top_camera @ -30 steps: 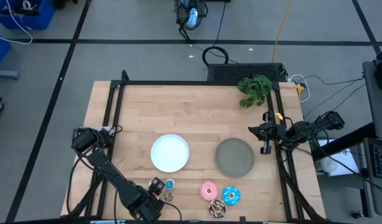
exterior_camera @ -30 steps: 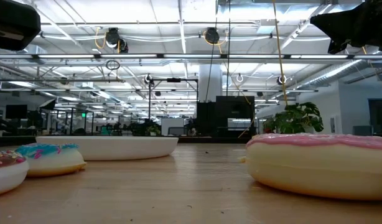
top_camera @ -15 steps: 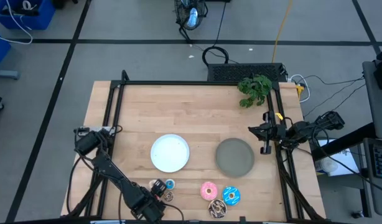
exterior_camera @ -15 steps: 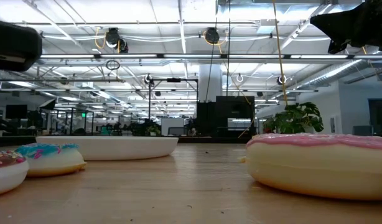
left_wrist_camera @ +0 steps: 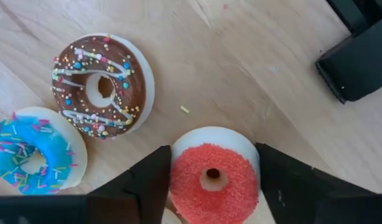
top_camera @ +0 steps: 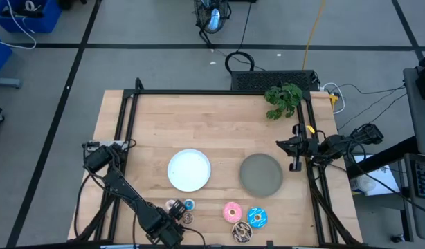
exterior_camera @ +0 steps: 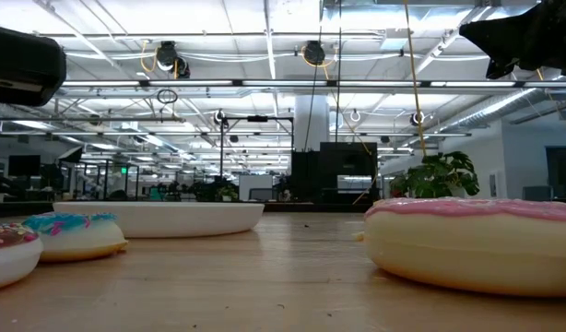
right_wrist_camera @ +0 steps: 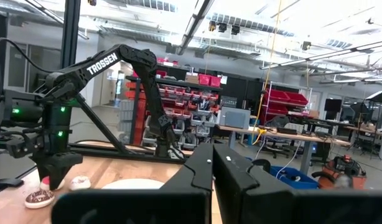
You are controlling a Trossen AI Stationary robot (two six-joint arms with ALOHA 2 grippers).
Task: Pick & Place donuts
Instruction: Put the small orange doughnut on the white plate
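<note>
At the high view's lower left, the left hand [left_wrist_camera: 213, 180] straddles the tiny red donut [left_wrist_camera: 211, 179], fingers spread ready to pinch; the right hand [right_wrist_camera: 213, 163], pressed together, waits at right.

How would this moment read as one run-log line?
left gripper: open jaws around red donut | right gripper: shut, idle at right edge | plates: no donuts
</note>
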